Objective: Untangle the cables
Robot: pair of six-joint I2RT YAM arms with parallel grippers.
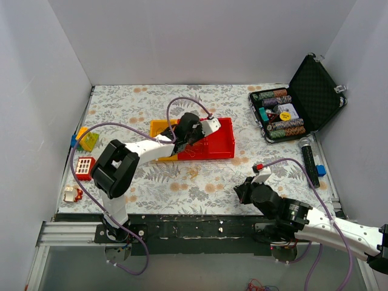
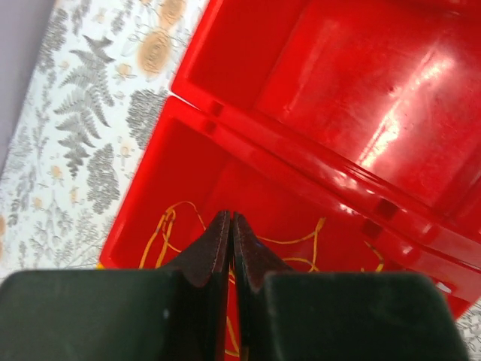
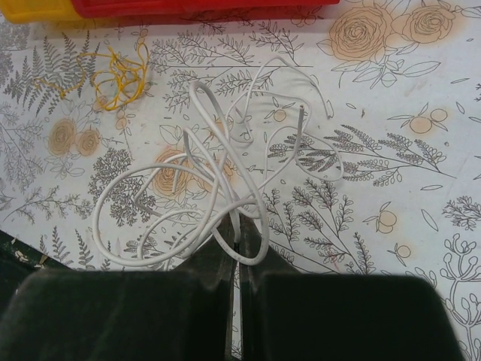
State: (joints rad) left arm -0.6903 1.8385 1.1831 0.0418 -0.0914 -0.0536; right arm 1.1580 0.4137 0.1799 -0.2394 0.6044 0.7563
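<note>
My left gripper [image 1: 193, 134] is down inside the near-left compartment of the red tray [image 1: 233, 138]. In the left wrist view its fingertips [image 2: 230, 218] are pressed together, and a thin yellow-orange wire [image 2: 285, 241] runs out from them to both sides across the tray floor [image 2: 301, 143]. My right gripper [image 1: 241, 193] is low over the table in front of the tray. Its jaws [image 3: 239, 252] are shut on a strand of a tangled white cable [image 3: 218, 173], which loops out ahead of them. A small yellow wire clump [image 3: 116, 75] lies apart on the table near the tray.
A yellow bin [image 1: 159, 128] adjoins the tray's left side. An open black case [image 1: 315, 91] of poker chips stands at the back right, with a black cylinder [image 1: 309, 160] in front of it. Small toys [image 1: 85, 168] lie along the left edge.
</note>
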